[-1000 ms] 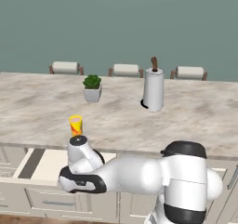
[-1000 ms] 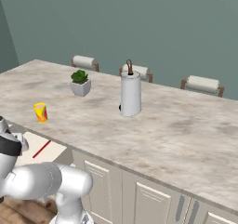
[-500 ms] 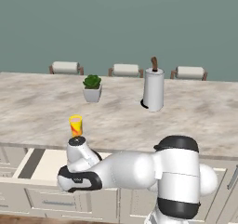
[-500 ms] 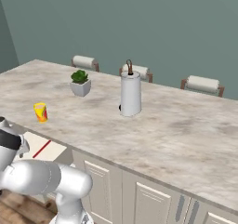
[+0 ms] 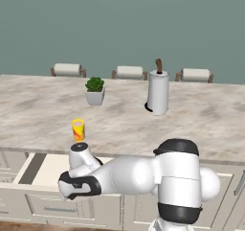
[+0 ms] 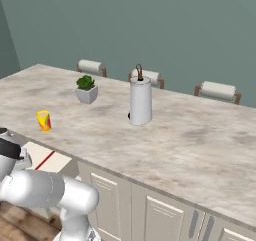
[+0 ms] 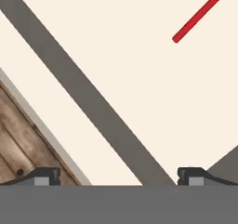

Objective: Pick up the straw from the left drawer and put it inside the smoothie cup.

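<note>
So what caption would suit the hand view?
Open hand above the left drawer, the red straw lying ahead.

Both base views looked forward and down over the same marble counter from opposite sides; the hand view looked closely down into the left drawer.

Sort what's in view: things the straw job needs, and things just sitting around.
Needed: straw, lying in the open left drawer; smoothie cup on the counter; gripper, jaws apart over the drawer.
Bystanders: potted plant, paper towel holder, three chairs behind the counter.
</note>
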